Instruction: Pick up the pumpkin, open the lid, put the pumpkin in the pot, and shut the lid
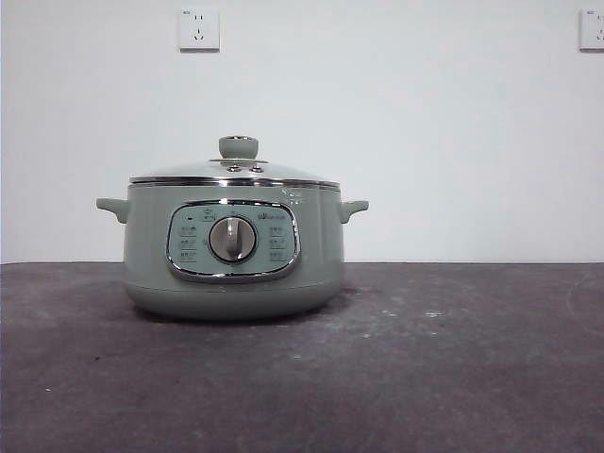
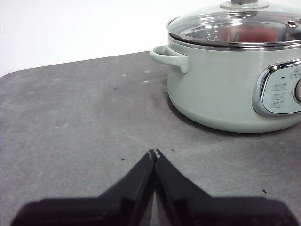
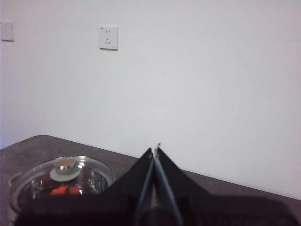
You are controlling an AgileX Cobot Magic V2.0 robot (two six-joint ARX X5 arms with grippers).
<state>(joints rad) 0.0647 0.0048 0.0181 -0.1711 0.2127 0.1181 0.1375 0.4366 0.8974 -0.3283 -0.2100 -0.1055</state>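
Observation:
The pale sage-green pot stands on the dark table with its silver dial facing the front view. Its glass lid with the green knob sits flat on the rim. Through the glass the orange-red pumpkin shows inside the pot, and again under the lid as an orange patch. My left gripper is shut and empty, low over the table, well apart from the pot's side handle. My right gripper is shut and empty, raised beside the pot. Neither arm shows in the front view.
The table's grey surface stretches around the pot. A white wall stands behind, with a socket above the pot and another at the far right. The table's rounded corner shows in the left wrist view.

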